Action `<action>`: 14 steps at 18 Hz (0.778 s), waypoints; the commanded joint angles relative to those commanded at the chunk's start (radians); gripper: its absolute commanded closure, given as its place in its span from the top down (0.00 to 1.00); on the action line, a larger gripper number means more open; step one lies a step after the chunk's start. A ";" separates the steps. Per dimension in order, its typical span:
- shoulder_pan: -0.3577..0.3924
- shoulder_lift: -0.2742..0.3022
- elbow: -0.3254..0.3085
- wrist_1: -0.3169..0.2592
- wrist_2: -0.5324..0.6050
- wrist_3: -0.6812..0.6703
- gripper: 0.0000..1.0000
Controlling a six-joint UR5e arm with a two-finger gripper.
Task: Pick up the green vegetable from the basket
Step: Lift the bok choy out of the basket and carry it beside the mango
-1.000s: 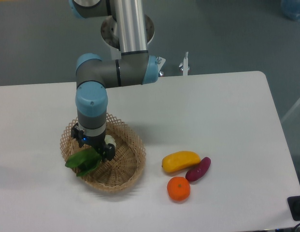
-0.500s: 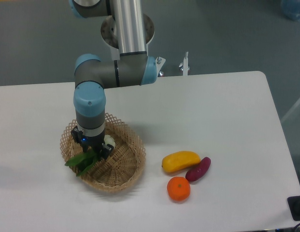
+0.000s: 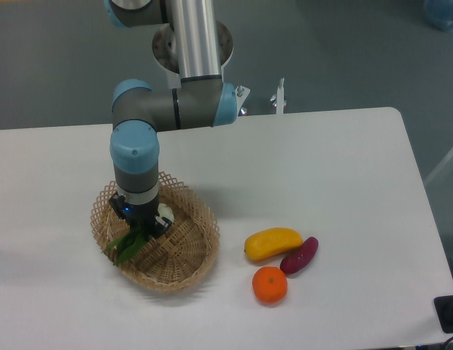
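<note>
Room: grey floor [image 3: 343, 51] lies behind the pincer, past the far table edge; a blue thing sits at the top right corner, too cropped to name.
Table: white top [image 3: 321, 168] spreads under and all round the pincer; a small white clip-like part stands on its far edge, behind and to the right.
Arm: the arm [image 3: 193, 44] comes down from behind and bends at a blue-capped joint straight above the pincer. It has stayed almost still over the last second.
Basket: the basket [image 3: 193, 251] sits directly below the pincer, its lacy rim showing on every side of it.
Pincer: the pincer [image 3: 141, 224] points down into the left half of the basket. Its tips are partly covered by leaves, but they are closing on the vegetable.
Vegetable: the vegetable [image 3: 131, 246] is at the pincer tips, pale stem just right of them, leaves trailing front-left. A second ago the leaves spread wide over the rim; now they are bunched narrower and drawn inward.
Meaning: that gathering shows the jaws are closing on it, so lifting looks like the next step.
Other produce: mango [image 3: 273, 243], sweet potato [image 3: 300, 255] and orange [image 3: 270, 284] lie well right of the pincer, unmoved.
</note>
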 joint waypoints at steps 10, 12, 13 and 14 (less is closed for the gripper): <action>0.236 0.157 0.055 -0.136 -0.012 0.245 0.43; 0.294 0.160 0.089 -0.179 -0.014 0.267 0.43; 0.322 0.158 0.110 -0.202 -0.014 0.288 0.43; 0.353 0.158 0.130 -0.222 -0.014 0.323 0.43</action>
